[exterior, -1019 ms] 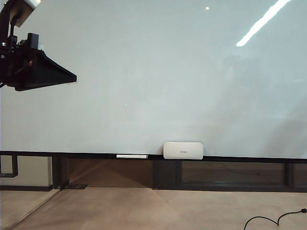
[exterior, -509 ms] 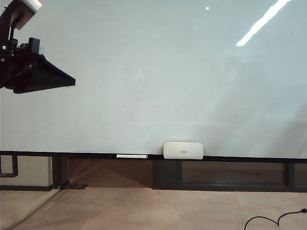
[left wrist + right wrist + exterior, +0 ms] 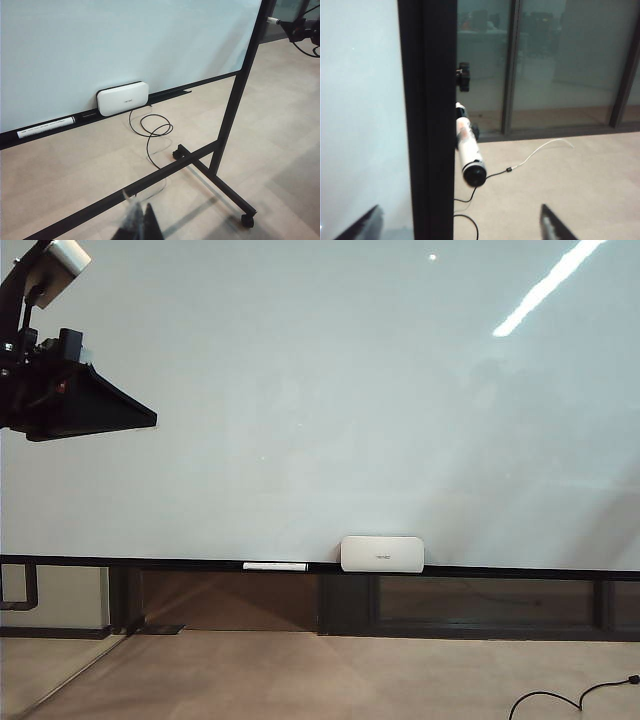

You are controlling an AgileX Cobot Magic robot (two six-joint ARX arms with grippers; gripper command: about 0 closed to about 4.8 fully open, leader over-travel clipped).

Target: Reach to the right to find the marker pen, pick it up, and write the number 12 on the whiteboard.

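The whiteboard (image 3: 330,400) fills the exterior view, and its face shows only light reflections; the number 12 is out of view. The marker pen (image 3: 468,152), a whitish stick with a black end, sticks out just past the board's dark side frame (image 3: 427,120). It also shows small at the board's far side (image 3: 273,20). My right gripper (image 3: 460,227) is open wide. Its two fingertips (image 3: 367,222) stand far apart, short of the pen, with nothing between them. My left gripper (image 3: 150,420) hovers shut at the board's upper left, and its fingers meet (image 3: 142,222).
A white slim stick (image 3: 275,566) and a white rounded box (image 3: 381,553) rest on the dark lower ledge (image 3: 500,571). The board's wheeled stand leg (image 3: 220,185) and a black cable (image 3: 152,131) lie on the floor. Glass partitions (image 3: 560,65) stand behind the pen.
In the exterior view my left gripper's tip has dipped very slightly. The board, stick and box are unchanged.
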